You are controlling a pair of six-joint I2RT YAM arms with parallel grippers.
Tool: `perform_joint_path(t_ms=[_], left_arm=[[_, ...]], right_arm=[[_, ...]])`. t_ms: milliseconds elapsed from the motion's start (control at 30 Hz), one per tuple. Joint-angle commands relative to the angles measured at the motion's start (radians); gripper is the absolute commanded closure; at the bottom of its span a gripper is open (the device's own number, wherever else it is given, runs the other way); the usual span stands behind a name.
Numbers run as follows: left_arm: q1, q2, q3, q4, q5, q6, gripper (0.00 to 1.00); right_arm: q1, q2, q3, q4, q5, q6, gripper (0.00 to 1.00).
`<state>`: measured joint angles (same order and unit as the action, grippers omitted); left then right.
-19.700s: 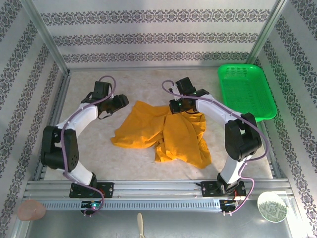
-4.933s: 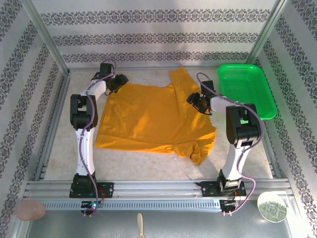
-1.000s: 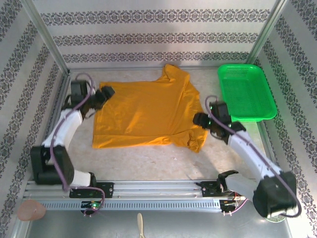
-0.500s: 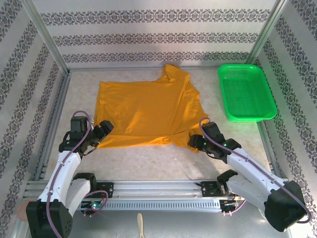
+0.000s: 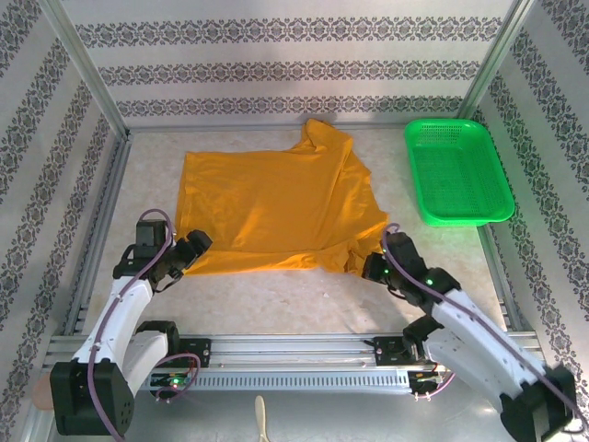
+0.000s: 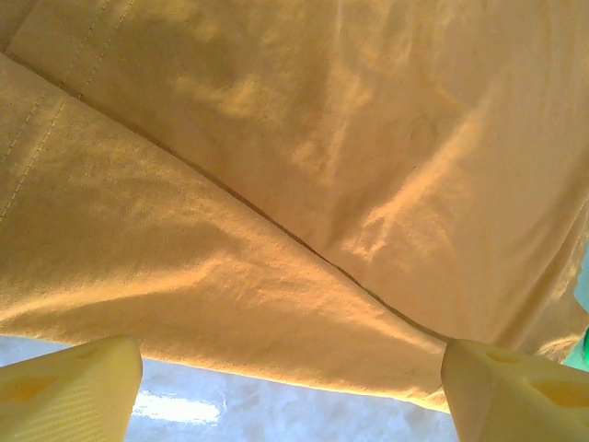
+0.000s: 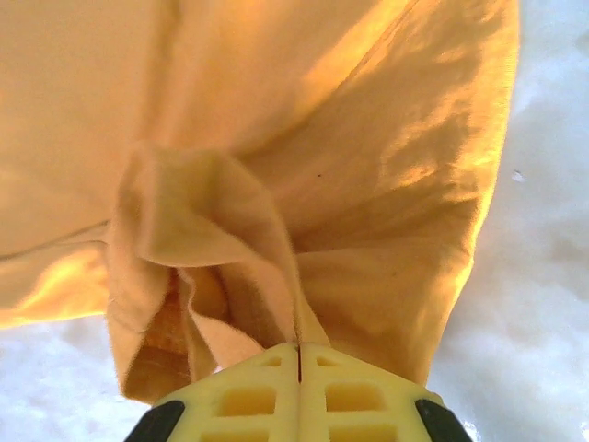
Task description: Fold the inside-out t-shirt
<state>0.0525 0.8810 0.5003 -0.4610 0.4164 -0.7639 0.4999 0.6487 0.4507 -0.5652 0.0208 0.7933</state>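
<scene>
The inside-out t-shirt [image 5: 276, 203] lies spread flat on the table, mustard-orange, with one sleeve pointing to the back. My left gripper [image 5: 196, 247] stands at its near left corner. In the left wrist view this gripper [image 6: 290, 401] is wide open, its yellow fingers [image 6: 64, 387] either side of the hem of the t-shirt [image 6: 276, 230]. My right gripper [image 5: 372, 268] is at the near right corner, where the cloth is bunched. In the right wrist view that gripper [image 7: 298, 354] is shut on a pinched fold of the t-shirt [image 7: 386, 212].
A green plastic basket [image 5: 457, 170] stands at the back right, close to the shirt's right side. Patterned walls enclose the table on three sides. A metal rail [image 5: 294, 350] with both arm bases runs along the near edge.
Both arms have swung from the shirt's sides down to its near corners. The right gripper has shut on the bunched corner; the left gripper has opened wider at the hem.
</scene>
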Motion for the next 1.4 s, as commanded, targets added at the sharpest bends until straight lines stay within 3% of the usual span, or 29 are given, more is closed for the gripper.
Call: perform_joint_path(t_ms=[0,33,67,133,200,333,467,633,733,900,1133,1367], left_arm=[[-0.003,-0.026,-0.006,-0.006,-0.016,0.004,0.15],[-0.003,-0.031,-0.002,-0.016,-0.022,0.006,0.15],[-0.003,-0.039,0.001,-0.028,-0.028,0.006,0.15],[-0.002,-0.054,0.011,-0.058,-0.042,0.009,0.15],[-0.001,-0.067,0.022,-0.084,-0.056,0.012,0.14],[0.0,-0.079,0.05,-0.12,-0.064,0.02,0.14],[0.0,-0.082,0.09,-0.152,-0.047,0.049,0.14],[-0.008,-0.093,0.148,-0.221,0.036,0.115,0.14],[-0.034,-0.139,0.166,-0.286,0.054,0.135,0.14],[-0.055,-0.23,0.132,-0.298,0.078,0.07,0.14],[-0.058,-0.244,0.102,-0.247,0.068,0.008,0.14],[-0.059,-0.224,0.1,-0.217,0.054,-0.014,0.14]], right_arm=[[0.019,-0.173,-0.046,-0.238,0.034,0.122,1.0],[0.021,-0.228,-0.059,-0.286,0.038,0.155,1.0],[0.023,-0.294,-0.069,-0.348,0.05,0.195,0.94],[0.025,-0.408,-0.072,-0.482,0.094,0.269,0.64],[0.028,-0.52,-0.057,-0.578,0.146,0.321,0.5],[0.029,-0.574,-0.056,-0.56,0.141,0.323,0.52],[0.032,-0.413,-0.045,-0.439,0.047,0.224,0.61],[0.086,-0.248,-0.002,-0.373,0.007,0.15,0.61],[0.175,-0.181,0.036,-0.363,0.029,0.132,0.61],[0.413,-0.064,0.068,-0.3,0.094,0.208,0.7],[0.713,0.175,0.056,-0.084,0.237,0.385,0.56],[0.775,0.352,0.036,0.024,0.316,0.495,0.54]])
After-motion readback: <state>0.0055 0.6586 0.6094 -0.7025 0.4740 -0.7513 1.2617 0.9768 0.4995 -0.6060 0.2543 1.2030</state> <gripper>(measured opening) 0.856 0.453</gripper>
